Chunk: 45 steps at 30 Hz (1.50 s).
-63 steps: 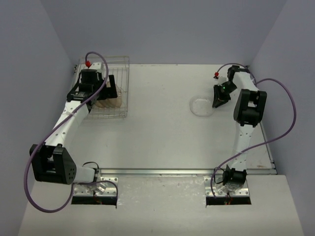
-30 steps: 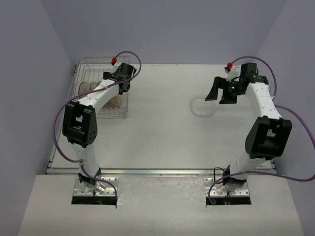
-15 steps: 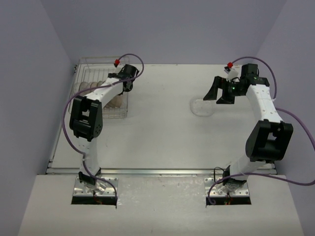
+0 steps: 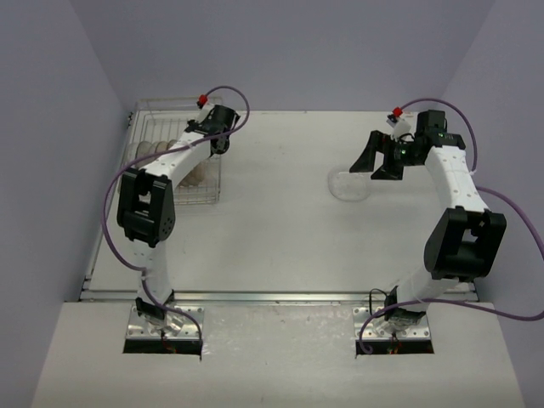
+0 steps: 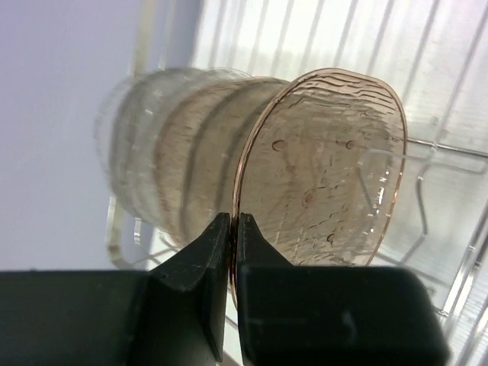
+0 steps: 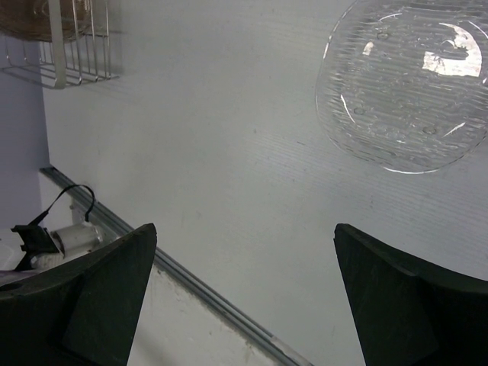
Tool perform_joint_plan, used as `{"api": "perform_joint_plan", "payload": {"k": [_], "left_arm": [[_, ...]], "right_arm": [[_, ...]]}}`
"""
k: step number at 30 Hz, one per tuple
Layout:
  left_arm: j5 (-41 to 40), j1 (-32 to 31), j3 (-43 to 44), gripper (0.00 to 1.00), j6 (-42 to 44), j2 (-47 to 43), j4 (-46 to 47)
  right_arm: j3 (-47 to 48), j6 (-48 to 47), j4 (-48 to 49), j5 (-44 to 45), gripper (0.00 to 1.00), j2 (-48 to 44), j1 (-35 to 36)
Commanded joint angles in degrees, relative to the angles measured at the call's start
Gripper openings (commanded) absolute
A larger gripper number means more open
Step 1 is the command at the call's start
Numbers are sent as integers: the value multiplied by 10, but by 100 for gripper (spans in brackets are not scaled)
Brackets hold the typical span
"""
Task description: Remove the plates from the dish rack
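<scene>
Fingertips of the left gripper [image 5: 232, 223] are pinched tight on the rim of a pink-tinted plate [image 5: 324, 164], which stands on edge at the near end of a row in the dish rack [image 5: 450, 145]. Behind it the other plates [image 5: 164, 164] overlap into a blurred, smoky stack, so they cannot be counted, and the slot wires beneath them are mostly hidden. From overhead the left wrist covers the grip, and only slivers of plates show through the rack at the far left corner of the table [image 4: 280, 212]. The right gripper [image 6: 244, 297] hangs with its jaws spread wide and nothing between them. Only its two dark finger ends show, cut off by the bottom edge of its wrist view. Beyond them a clear plate [image 6: 400, 88] lies flat on the table, apart from the fingers, cropped at the top and right of the frame.
</scene>
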Motion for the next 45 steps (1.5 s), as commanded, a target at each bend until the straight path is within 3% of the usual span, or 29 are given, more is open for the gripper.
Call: {"api": "perform_joint_plan", "payload": {"k": [1,7,11,12,14,16,19,22,29,34,42,45], "left_arm": [[-109,-8,16,0,93,-68,67],[-174,-29,-5,0,226,-123,191],[-168,-41,-4,0,226,-159,212],[-136,-45,14,0,194,-167,156],[1,-48,77,0,32,-191,10],[144,-46,83,0,-27,-220,-34],[246,-46,48,0,-70,-283,-39],[348,-45,15,0,-89,-317,-36],[563,-25,-56,0,-145,-363,-32],[637,28,-76,0,-171,-366,-21],[695,29,-134,0,-180,-372,13],[699,28,-142,0,-185,-369,24]], "right_arm": [[21,-3,9,-19,99,-1,3],[30,-10,3,-19,99,-6,3],[33,-3,8,-35,99,-15,3],[31,3,15,-44,99,-20,3],[5,50,76,-89,99,-51,2],[-25,103,138,-117,99,-79,4],[-72,205,241,-132,99,-133,22],[-76,239,261,-111,99,-157,50],[-35,250,266,42,93,-159,241],[-16,277,272,62,87,-111,288],[11,294,267,78,79,-43,333],[18,338,287,47,75,-11,337]]}}
